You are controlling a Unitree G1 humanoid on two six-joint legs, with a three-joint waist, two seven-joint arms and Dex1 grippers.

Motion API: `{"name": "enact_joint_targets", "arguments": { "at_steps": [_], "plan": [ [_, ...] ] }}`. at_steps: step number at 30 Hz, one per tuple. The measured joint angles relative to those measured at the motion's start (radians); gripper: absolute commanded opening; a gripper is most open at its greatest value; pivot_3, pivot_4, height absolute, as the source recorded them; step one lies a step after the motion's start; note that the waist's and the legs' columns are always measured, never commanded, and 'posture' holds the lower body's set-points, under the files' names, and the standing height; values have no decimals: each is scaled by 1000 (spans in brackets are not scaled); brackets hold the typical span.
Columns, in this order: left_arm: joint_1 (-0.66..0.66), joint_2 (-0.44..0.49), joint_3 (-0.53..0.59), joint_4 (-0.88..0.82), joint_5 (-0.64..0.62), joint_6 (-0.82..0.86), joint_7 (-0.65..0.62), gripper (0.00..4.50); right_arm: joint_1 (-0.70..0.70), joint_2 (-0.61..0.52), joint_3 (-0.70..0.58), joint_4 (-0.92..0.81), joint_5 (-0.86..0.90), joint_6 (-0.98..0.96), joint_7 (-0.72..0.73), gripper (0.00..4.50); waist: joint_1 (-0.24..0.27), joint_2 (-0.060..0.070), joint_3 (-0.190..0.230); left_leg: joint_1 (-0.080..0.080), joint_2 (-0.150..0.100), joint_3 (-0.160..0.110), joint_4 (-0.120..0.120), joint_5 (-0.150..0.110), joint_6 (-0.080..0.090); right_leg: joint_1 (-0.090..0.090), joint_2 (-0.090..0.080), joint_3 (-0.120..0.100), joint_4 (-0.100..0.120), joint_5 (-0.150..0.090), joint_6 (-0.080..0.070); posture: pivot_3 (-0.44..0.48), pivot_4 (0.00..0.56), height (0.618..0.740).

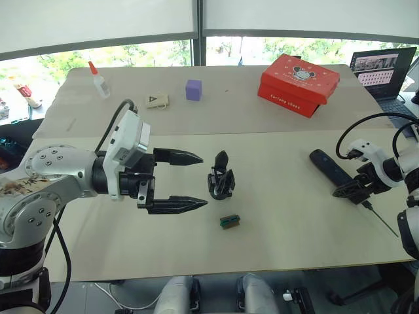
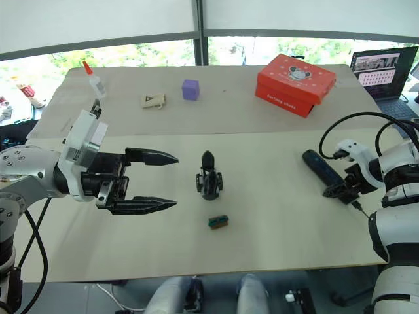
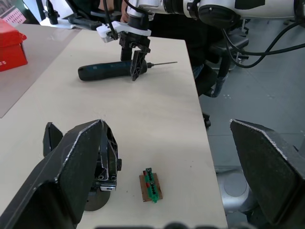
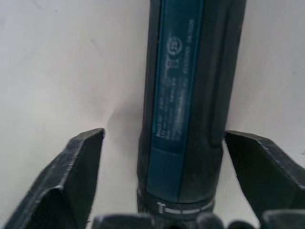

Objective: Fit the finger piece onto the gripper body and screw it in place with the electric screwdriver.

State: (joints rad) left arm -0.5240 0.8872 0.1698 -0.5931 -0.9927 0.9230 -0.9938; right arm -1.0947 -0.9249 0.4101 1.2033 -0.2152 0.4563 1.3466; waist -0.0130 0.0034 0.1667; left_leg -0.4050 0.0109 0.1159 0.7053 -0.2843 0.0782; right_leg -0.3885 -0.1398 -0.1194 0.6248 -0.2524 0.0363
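One green-and-brown block (image 1: 229,221) (flat) lies near gripper body (image 1: 221,179).

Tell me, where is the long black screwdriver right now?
The screwdriver lies flat on the table's right side, between the open fingers of the right gripper, near the red box.

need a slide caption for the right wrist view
Open right gripper straddling the electric screwdriver lying on the table.
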Motion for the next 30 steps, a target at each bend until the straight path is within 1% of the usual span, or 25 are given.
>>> {"name": "enact_joint_targets", "arguments": {
  "at_steps": [2, 3, 4, 6, 10, 13, 17, 19, 23, 24, 30],
  "plan": [
    [-13, 13, -3, 0, 0, 0, -2, 4500, 0, 0, -3, 9, -10, -36, -2, 2651, -1, 0, 0, 0, 0, 0, 0, 0, 0, 0, 0, 0, 0, 0, 0, 0, 150, 740],
    [-15, 20, -6, 0, 2, -1, -6, 4500, -3, 1, -5, 14, -15, -49, 3, 2236, -2, 0, 0, 1, 0, 0, 0, 0, 0, 0, 1, 1, 0, 0, 0, 0, 150, 740],
    [-15, 23, -10, 0, 4, -2, -9, 4500, -8, 2, -6, 22, -18, -50, 13, 1968, -2, 0, 0, 1, 0, 0, -1, 0, -1, 0, 1, 1, 0, 0, 0, 0, 150, 740],
    [-14, 30, -18, 4, 8, -5, -22, 4500, -39, 20, -9, 44, -19, -34, 67, 1943, -3, 1, 1, 0, 1, 0, -1, 1, -1, -1, 2, 1, 0, 0, 0, 0, 150, 740],
    [-14, 31, -36, 13, 16, -14, -40, 4500, -118, 66, -21, 39, -17, 19, 180, 1943, -11, 6, 5, 0, 1, 1, -2, 1, -2, -3, 4, 3, 2, 0, 0, 0, 150, 740],
    [-14, 31, -39, 19, 27, -30, -48, 4500, -118, 92, -23, 3, -23, 21, 195, 1943, -4, 6, 5, -2, 2, 0, -2, 1, -3, -3, 6, 3, 3, 0, 0, 0, 150, 740],
    [-15, 31, -56, 22, 33, -37, -59, 4500, -72, 120, -8, -36, -54, -17, 188, 1943, 7, 6, 5, -4, 1, -1, -1, 2, -3, -3, 6, 6, 3, 0, 0, 0, 150, 740],
    [-15, 31, -61, 22, 34, -44, -66, 4500, -65, 117, -5, -45, -68, -54, 174, 2998, 6, 6, 5, -3, 1, -1, 0, 2, -3, -1, 8, 10, 2, 0, 0, 0, 150, 740],
    [-15, 31, -64, 21, 32, -50, -89, 4500, -62, 103, 5, -54, -95, -127, 170, 4374, 5, 6, 5, -1, 1, -1, 1, 2, -3, -1, 9, 13, 2, 0, 0, 0, 150, 740],
    [-14, 33, -64, 20, 30, -50, -96, 4500, -63, 101, 5, -52, -99, -127, 174, 4445, 3, 6, 5, -1, 1, -1, 1, 2, -3, -1, 10, 14, 2, 0, 0, 0, 150, 740],
    [-9, 48, -68, 17, 30, -52, -109, 4500, -88, 102, 34, -22, -161, -126, 183, 4445, -2, 6, 5, -1, 1, 0, 0, 2, -3, -2, 10, 14, 2, 0, 0, 0, 150, 740]
  ]
}}
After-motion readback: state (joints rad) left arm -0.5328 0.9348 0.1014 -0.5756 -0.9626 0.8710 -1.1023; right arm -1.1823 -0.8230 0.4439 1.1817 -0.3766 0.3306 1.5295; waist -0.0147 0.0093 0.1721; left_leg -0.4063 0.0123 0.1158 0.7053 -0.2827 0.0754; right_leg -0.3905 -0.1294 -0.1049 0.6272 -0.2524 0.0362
